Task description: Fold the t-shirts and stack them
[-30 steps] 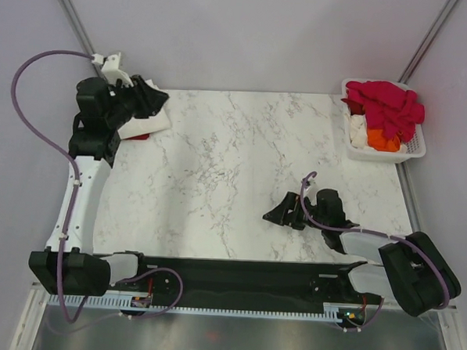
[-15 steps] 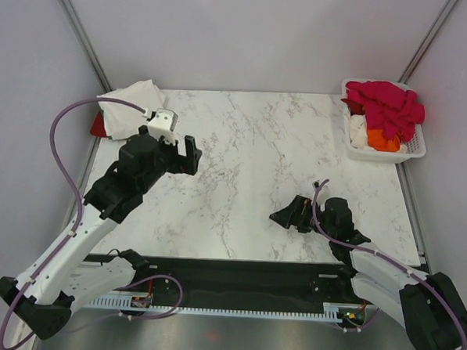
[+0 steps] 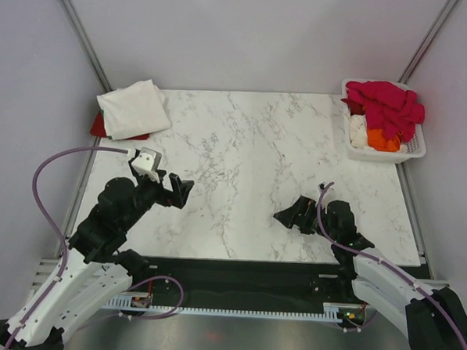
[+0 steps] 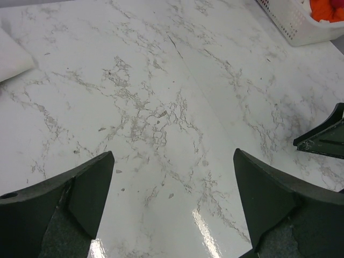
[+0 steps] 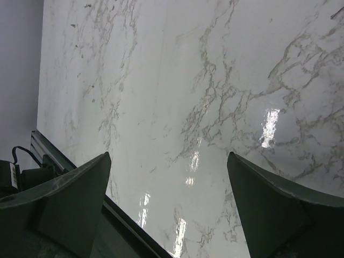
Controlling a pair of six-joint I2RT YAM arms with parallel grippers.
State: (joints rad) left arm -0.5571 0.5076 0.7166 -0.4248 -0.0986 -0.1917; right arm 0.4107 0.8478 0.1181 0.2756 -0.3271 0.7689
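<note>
We log the folded white t-shirt (image 3: 134, 107) lying on a red t-shirt (image 3: 100, 126) at the back-left counter (image 3: 251, 144) corner. Magenta, orange, white and dark red t-shirts (image 3: 386, 105) fill the basket. Left gripper (image 3: 174, 189) and right gripper (image 3: 294, 213) spread wide, empty.

Glossy marble-look table (image 3: 250, 152); slatted plastic basket (image 3: 411, 153); soft cloth t-shirts (image 3: 382, 104).

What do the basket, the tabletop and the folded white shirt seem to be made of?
Basket: probably white plastic, judging by its rigid slatted walls. Tabletop: marble-look surface, grey veins on white, glossy with light reflections; whether it is stone or laminate cannot be told. Folded white shirt: soft matte cloth, with rounded folds.
</note>
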